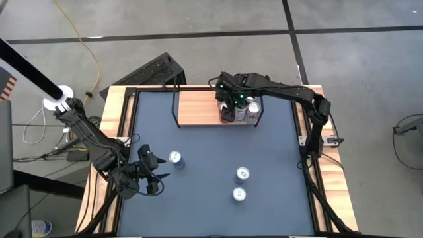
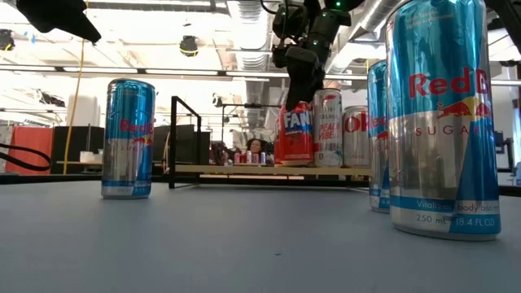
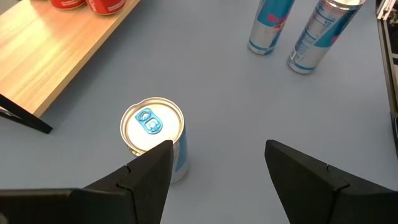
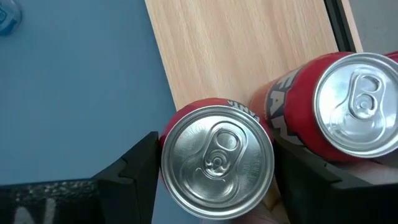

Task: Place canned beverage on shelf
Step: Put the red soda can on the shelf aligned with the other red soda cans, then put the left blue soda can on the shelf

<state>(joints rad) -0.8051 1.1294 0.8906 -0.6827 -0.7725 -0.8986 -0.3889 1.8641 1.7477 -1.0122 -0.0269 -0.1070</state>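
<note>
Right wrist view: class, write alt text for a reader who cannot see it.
The right gripper has its open fingers either side of a red can seen from above, standing at the edge of the light-wood shelf. A second red can stands beside it, with the blue table alongside.

In the high view, the right gripper (image 1: 232, 106) is covering the red can (image 4: 217, 163) beneath it, so you are not seeing from there whether the fingers are touching it. In the low view, the nearest blue can (image 2: 444, 122) is running off the top edge and is hiding most of the blue can behind it (image 2: 376, 134). In the right wrist view, a second red can (image 4: 348, 109) is being cut by the right edge. Small items behind the shelf (image 2: 269, 169) are too small for you to identify.
</note>
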